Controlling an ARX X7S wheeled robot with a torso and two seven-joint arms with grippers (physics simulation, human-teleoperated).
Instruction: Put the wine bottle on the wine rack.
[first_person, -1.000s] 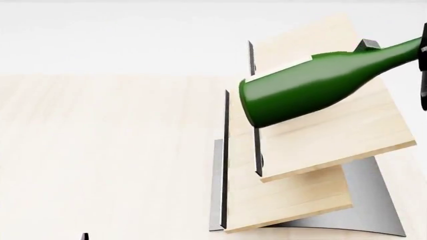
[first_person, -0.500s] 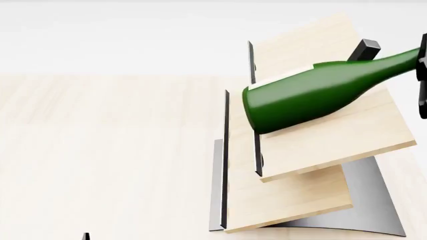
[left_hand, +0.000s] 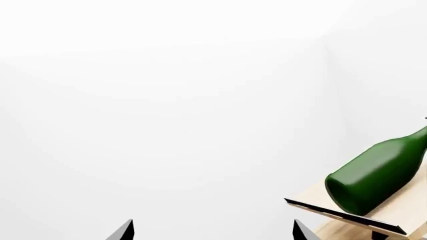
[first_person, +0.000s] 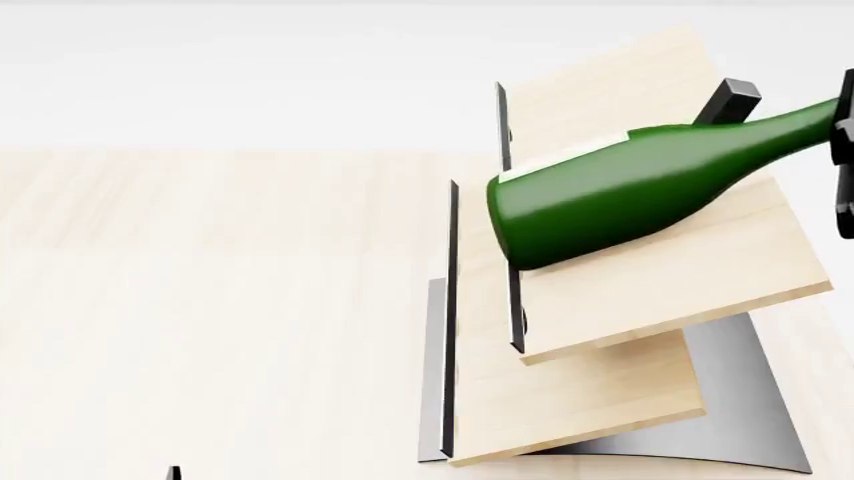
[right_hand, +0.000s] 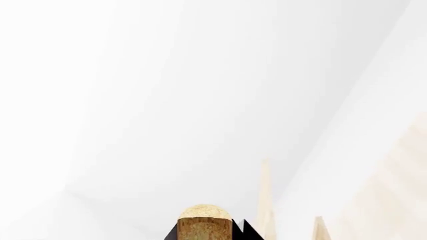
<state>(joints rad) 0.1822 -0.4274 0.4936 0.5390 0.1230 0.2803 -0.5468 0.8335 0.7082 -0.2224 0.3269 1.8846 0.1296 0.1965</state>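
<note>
Wine bottle (first_person: 627, 195): I saw it lying nearly flat, base low and neck high, over the upper panel of the wine rack (first_person: 667, 270). Its base sat close to the dark edge strip (first_person: 515, 300); I could not tell whether the glass touched the wood.

Right gripper (first_person: 846, 140): I had it on the neck at the edge of the head view, with the bottle's body reaching away from the fingers toward the strip. The cork (right_hand: 204, 225) stood between dark finger parts in the right wrist view, so I judged the grip closed on the neck.

Left gripper (left_hand: 212, 231): only two dark fingertips showed, set apart with nothing between them; I read it as open and idle, well clear of the bottle.

Black block (first_person: 729, 100): just beside the neck, to the left of my grip.

Risk: release before the bottle rested on the panel could have let it slide or roll off the tilted wood.

Risk: the neck could have snagged on the block.
</note>
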